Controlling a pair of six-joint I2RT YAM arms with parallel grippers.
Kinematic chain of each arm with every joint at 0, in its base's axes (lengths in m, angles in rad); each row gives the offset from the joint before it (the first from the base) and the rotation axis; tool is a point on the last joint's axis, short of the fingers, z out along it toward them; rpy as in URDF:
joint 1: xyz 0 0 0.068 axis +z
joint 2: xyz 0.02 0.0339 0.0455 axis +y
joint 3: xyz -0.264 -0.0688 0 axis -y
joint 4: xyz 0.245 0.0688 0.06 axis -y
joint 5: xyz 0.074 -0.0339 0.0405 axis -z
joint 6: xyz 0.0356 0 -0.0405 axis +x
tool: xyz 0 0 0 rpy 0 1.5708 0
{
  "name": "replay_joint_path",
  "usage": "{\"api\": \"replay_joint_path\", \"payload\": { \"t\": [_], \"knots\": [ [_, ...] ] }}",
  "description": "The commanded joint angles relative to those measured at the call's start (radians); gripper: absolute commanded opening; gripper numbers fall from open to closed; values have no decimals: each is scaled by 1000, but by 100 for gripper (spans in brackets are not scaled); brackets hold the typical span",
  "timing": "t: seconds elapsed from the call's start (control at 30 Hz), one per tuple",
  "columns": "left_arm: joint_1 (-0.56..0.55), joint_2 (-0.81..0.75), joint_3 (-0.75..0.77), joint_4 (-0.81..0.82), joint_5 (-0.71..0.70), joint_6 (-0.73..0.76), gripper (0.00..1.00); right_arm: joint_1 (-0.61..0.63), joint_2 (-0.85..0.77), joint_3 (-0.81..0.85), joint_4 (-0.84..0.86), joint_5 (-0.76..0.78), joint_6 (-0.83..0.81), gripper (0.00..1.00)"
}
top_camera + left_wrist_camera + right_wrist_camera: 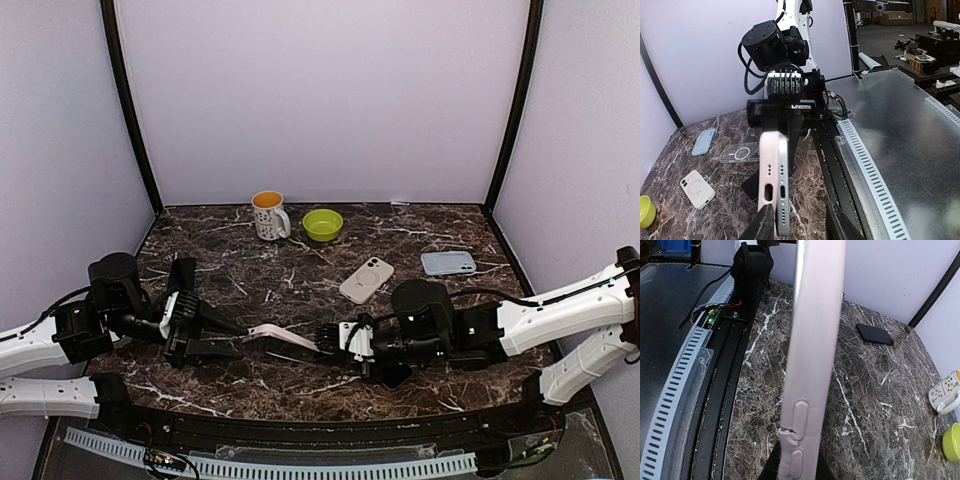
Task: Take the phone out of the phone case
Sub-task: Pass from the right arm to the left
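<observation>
Phone case (810,365), pink, pinched tight in right hand (322,340) over bench (300,270); left hand (238,340) round other end, cannot tell if gripping; phone (783,200) not out yet.

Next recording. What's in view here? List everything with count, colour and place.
cased phone: one, pale pink, held off the table between both pincers, near the front edge
mug: one, white, orange inside, back of the table
bowl: one, lime green, right of the mug
white case: one, white, table centre
blue case: one, light blue, right rear
clear case: one, transparent, near the blue and white ones
black slabs: two, phone or case unclear; one on the left side, another mostly hidden at the front
table: one, dark marble
left pincer: one, black, jaws apart around one end of the phone
right pincer: one, black, shut on the other end
</observation>
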State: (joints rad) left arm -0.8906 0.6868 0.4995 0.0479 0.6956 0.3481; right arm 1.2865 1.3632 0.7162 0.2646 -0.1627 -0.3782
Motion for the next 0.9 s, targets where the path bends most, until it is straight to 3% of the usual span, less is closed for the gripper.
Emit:
{"api": "replay_joint_path", "payload": {
  "t": [0.0, 0.87],
  "knots": [
    [5, 16, -28, 13, -77, 5, 38, 22, -10, 61, 170, -140, -24, 0],
    [-3, 45, -47, 21, -123, 10, 39, 35, 19, 92, 190, -197, -3, 0]
  ]
}}
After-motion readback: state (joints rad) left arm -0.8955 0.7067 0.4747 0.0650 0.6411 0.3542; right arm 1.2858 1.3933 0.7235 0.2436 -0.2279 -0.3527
